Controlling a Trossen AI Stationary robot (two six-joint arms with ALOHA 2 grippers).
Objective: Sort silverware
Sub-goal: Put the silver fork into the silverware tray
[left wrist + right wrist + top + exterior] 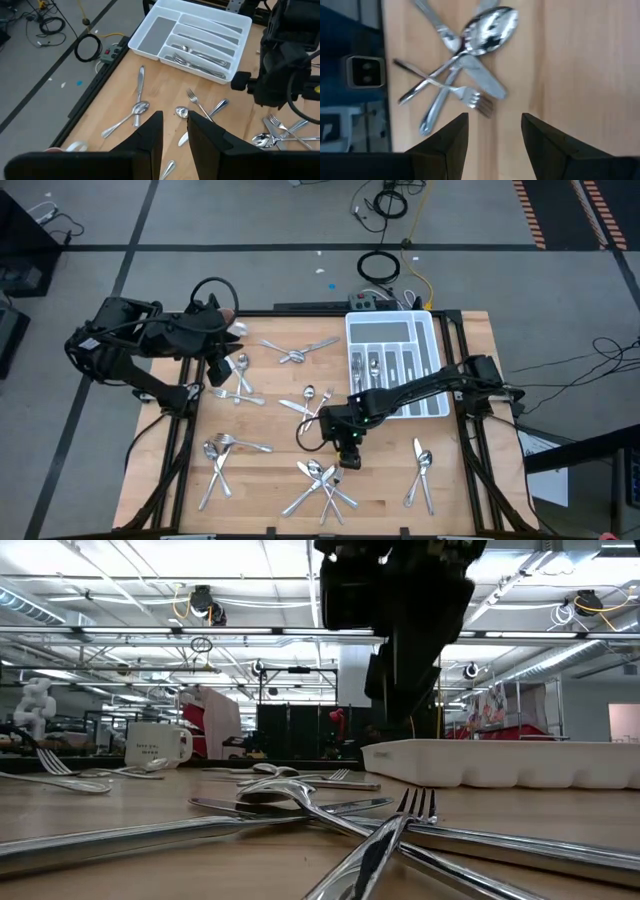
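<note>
Now the right gripper (347, 448) hangs over a small pile of silverware (457, 70).

Its jaws are open and hold nothing — go straight down on one piece, so only that fork (442, 85) lifts. More pieces lie spread on the table (270, 420), some already in the tray (395, 365). The left gripper (175, 131) waits, part open, empty.

My high view looks straight down on the whole worktop (270, 420). My low view faces level across it. Only the right wrist view sits close; the tray (395, 362) appears in three.
</note>
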